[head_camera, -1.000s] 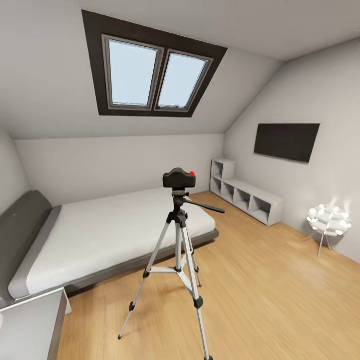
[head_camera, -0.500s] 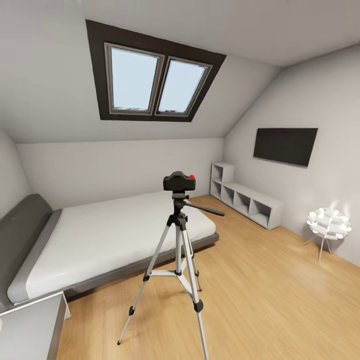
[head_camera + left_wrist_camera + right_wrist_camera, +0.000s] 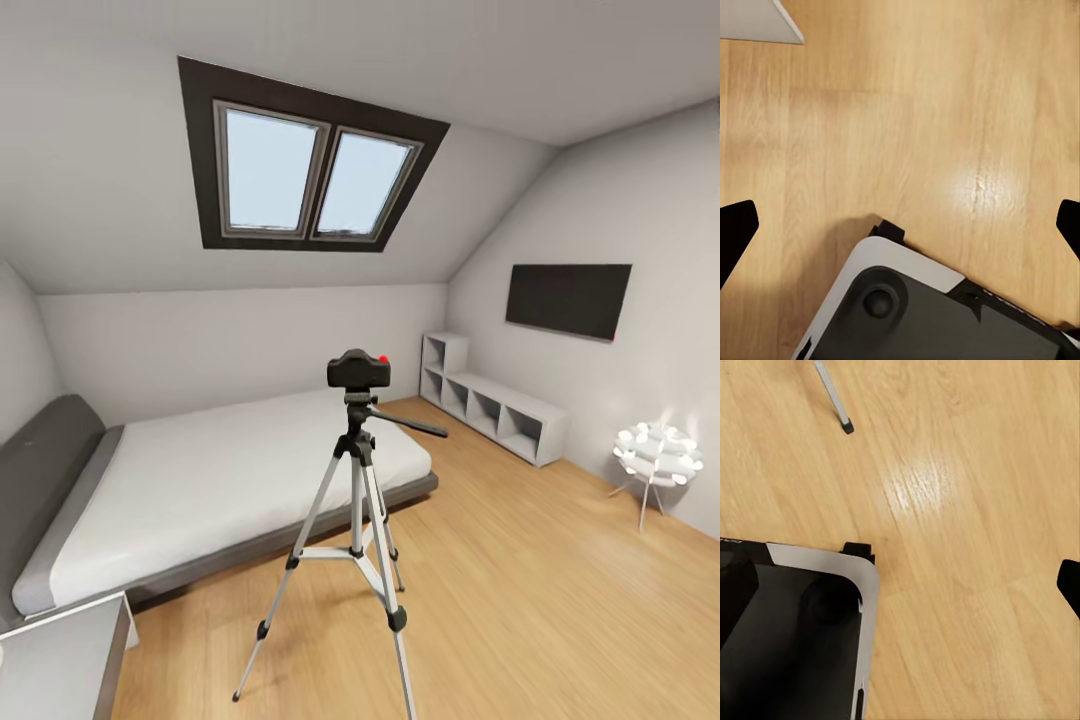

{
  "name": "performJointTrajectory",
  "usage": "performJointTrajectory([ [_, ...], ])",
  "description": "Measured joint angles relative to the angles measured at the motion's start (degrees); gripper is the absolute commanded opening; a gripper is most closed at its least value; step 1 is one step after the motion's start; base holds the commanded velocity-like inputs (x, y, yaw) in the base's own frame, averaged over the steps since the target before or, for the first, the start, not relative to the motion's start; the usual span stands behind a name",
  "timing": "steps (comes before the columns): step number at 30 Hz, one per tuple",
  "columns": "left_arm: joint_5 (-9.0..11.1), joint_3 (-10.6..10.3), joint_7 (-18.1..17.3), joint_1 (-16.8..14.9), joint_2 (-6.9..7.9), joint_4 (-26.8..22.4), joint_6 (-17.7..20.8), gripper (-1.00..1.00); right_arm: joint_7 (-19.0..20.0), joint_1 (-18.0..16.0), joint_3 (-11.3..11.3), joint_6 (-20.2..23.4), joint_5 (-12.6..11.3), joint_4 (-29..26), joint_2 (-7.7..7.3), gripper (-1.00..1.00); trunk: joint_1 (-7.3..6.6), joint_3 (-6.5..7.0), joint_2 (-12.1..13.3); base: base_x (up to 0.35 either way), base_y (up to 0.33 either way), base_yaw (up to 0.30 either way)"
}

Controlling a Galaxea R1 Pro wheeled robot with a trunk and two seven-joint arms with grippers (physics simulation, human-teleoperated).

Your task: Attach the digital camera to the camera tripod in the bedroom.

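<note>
From the head view, the digital camera (image 3: pixel 358 369) sat on top of the camera tripod (image 3: pixel 357 520), its red dot uppermost, with the black pan handle sticking out toward the right. The tripod stood with its three silver legs splayed on the wood floor (image 3: pixel 520 600), just in front of the low grey-framed bed (image 3: pixel 200 480). Behind it rose the sloped ceiling with a dark-framed skylight (image 3: pixel 305 170); a dark wall screen (image 3: pixel 567 298), white cube shelves (image 3: pixel 490 400) and a small white lamp (image 3: pixel 655 455) lined the right wall, and the corner of a grey cabinet (image 3: pixel 60 660) showed at lower left. In the left wrist view, the left gripper (image 3: pixel 900 225) pointed straight down at the floor, its two dark fingertips (image 3: pixel 733 232) at opposite edges of the picture, spread wide with nothing between them; below lay the robot's base (image 3: pixel 892 300), white-edged and dark on top, and a pale grey corner of furniture (image 3: pixel 757 19). In the right wrist view, the right gripper (image 3: pixel 900 592) likewise hung pointing down, fingertips (image 3: pixel 1069 581) far apart and empty, over the base's rounded white corner, with one silver tripod leg and its black foot (image 3: pixel 847 427) resting on the floor nearby.
</note>
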Motion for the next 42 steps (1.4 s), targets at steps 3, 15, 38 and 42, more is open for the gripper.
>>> performJointTrajectory([
  [3,0.00,0.00,0.00,0.00,0.00,0.00,0.00,1.00,-0.01,0.00,-0.02,0.03,0.00,0.00,-0.10,1.00,0.00,0.28,0.00,0.000,0.000,0.000],
  [15,0.00,0.00,0.00,0.01,0.00,0.00,0.00,1.00,-0.08,0.00,-0.04,-0.01,0.00,0.00,-0.19,1.00,0.00,1.39,0.00,0.000,0.000,0.000],
  [38,0.00,0.01,0.00,0.03,0.00,0.00,0.00,1.00,-0.10,0.00,0.01,0.04,0.03,0.00,-0.05,1.00,0.00,3.51,0.00,0.000,0.000,0.000],
  [42,0.00,0.02,0.00,0.02,0.00,0.00,0.00,1.00,-0.30,0.00,-0.01,0.05,0.05,0.00,-0.04,1.00,0.00,3.85,0.00,0.000,0.000,0.000],
])
